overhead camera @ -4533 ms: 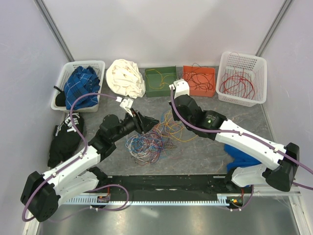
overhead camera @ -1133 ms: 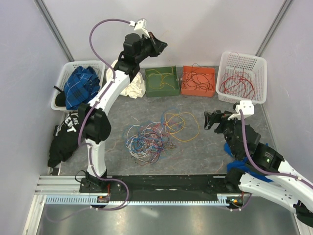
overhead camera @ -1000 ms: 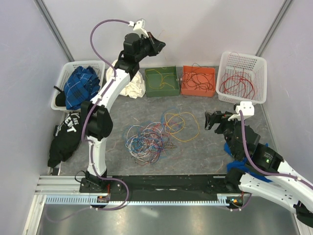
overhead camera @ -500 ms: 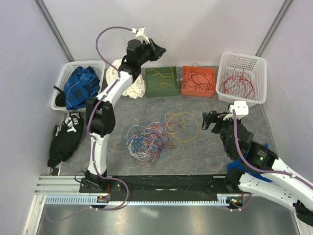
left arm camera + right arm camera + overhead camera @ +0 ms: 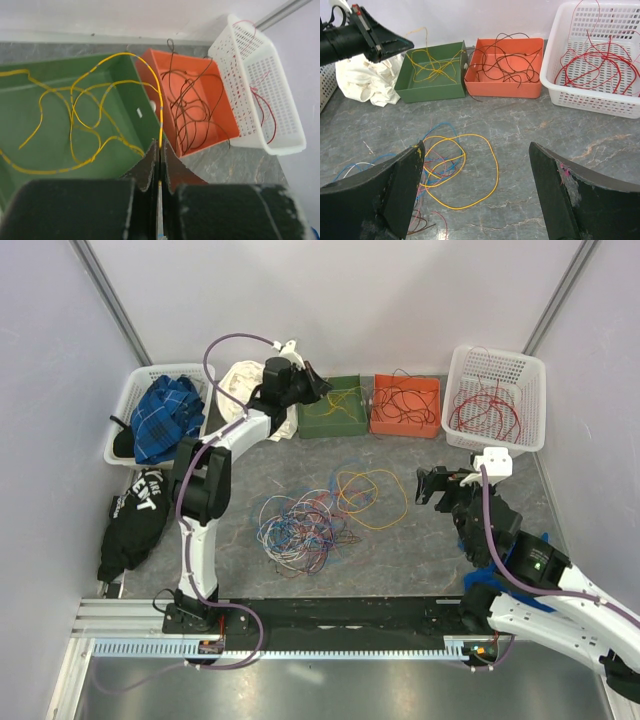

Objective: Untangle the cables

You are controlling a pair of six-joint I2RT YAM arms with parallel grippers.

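A tangle of thin cables in blue, red, white and yellow lies mid-table, with a yellow loop spread at its right, also in the right wrist view as the yellow loop. My left gripper is shut on a yellow cable that arcs from the jaws into the green bin. It hovers at the green bin by its left rim. My right gripper stands open and empty to the right of the loop.
An orange bin holds dark red cables; a white basket holds red ones. White cloth, a basket of blue plaid cloth and a black garment lie at the left. Blue cloth lies under the right arm.
My left arm has moved from over the cable tangle to the green bin, now shut on the yellow cable. The right arm has moved from near the orange bin toward the front right and opened.
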